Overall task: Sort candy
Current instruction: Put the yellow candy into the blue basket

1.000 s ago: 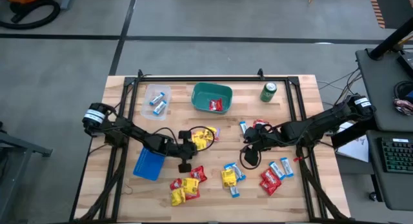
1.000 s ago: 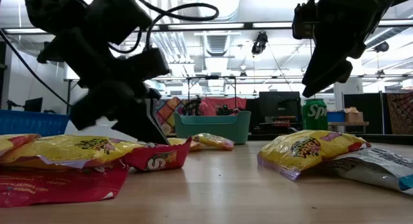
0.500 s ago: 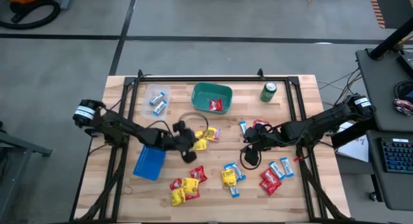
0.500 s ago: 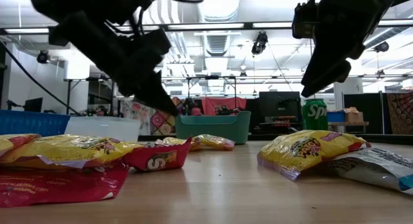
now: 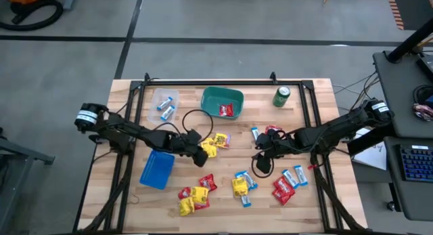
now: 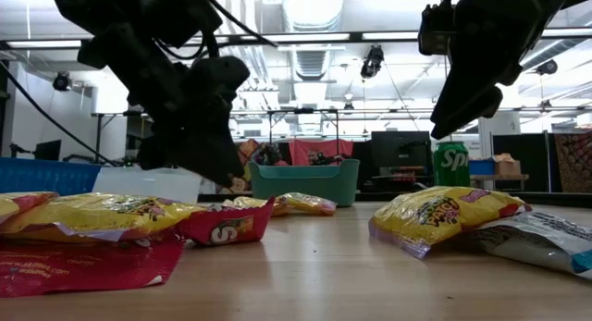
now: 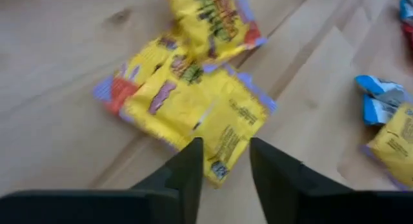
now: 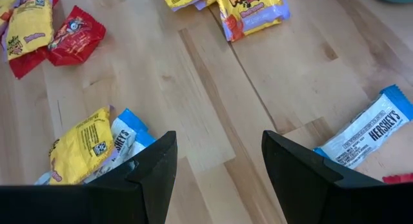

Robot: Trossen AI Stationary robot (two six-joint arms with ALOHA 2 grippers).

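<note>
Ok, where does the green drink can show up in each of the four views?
High view: green drink can at the table's far edge, right of the green bin.
Low view: the can stands in the background, right of the same bin.
Left wrist view: not in it.
Right wrist view: not in it.
Shared landmark: the green bin.

One camera looks straight down on the tabletop (image 5: 304,106); another sits level with it (both catch the green bin (image 5: 221,101)); wrist cameras look close.

three bins (image 5: 221,102) on the worktop (image 5: 135,193), one green can (image 5: 281,96), two arms (image 5: 128,132), and roughly two dozen candy packets (image 5: 238,185).
</note>
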